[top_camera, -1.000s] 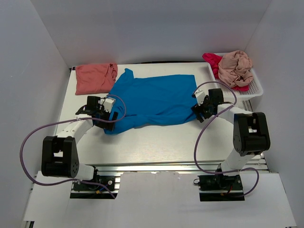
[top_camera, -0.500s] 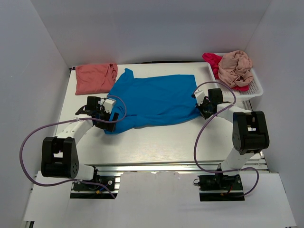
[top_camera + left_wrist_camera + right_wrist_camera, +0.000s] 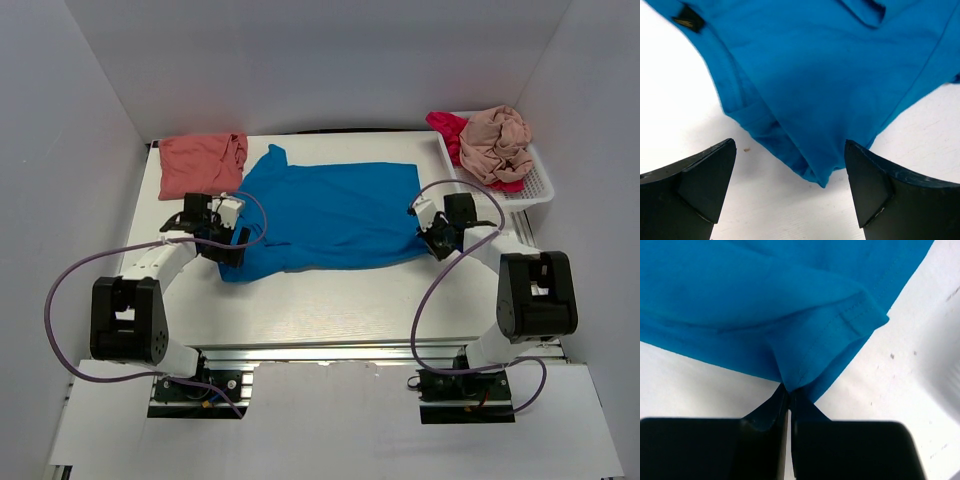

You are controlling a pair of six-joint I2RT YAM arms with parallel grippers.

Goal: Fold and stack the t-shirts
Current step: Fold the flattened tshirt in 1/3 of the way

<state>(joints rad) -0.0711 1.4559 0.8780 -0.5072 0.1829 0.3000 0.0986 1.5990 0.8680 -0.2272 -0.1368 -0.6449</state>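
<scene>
A bright blue t-shirt point(image 3: 320, 215) lies spread across the middle of the table. My right gripper point(image 3: 428, 240) is at its right edge, shut on a pinch of the hem point(image 3: 805, 365), which tents up between the fingertips of the right gripper point(image 3: 789, 392). My left gripper point(image 3: 230, 250) stands open at the shirt's lower left corner. In the left wrist view that corner point(image 3: 815, 172) points down between the wide-apart fingers point(image 3: 705, 185) of the left gripper point(image 3: 790, 192) without touching them. A salmon-coral t-shirt point(image 3: 200, 163) lies folded at the back left.
A white slotted basket point(image 3: 540, 188) sits at the back right, holding a crumpled beige-pink t-shirt point(image 3: 497, 140) over a magenta-red one point(image 3: 445, 128). White walls close in the table on three sides. Purple cables loop from both arms.
My right gripper shut on the blue shirt's right hem and drew it rightward. The left gripper shifted slightly toward the back and stayed open.
</scene>
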